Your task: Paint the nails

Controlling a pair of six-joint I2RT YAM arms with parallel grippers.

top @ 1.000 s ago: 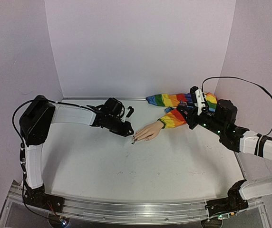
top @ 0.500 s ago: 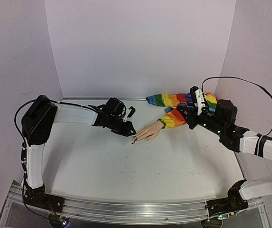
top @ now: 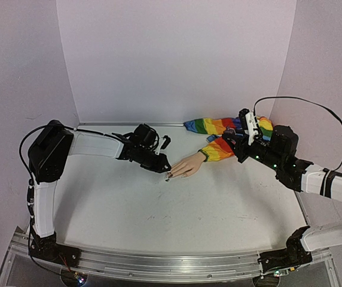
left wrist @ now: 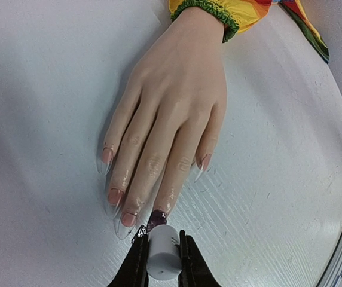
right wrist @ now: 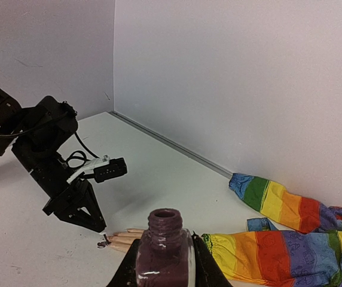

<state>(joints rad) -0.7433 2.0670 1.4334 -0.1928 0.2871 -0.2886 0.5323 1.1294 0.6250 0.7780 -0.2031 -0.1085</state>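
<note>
Nails (left wrist: 116,197), one dark close-up, left tool (left wrist: 162,246) gripping cap (left wrist: 162,258), right tool (right wrist: 165,258) gripping bottle (right wrist: 164,239)

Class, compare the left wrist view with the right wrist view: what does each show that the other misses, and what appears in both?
Left wrist only: the nails close up, one dark purple and the other visible ones unpainted, and a white cap gripped in the left claw right at the dark one. Right wrist only: an open purple bottle gripped in the right claw, the left arm seen from outside, and the back wall. Both: the hand, its rainbow sleeve and the white table.
</note>
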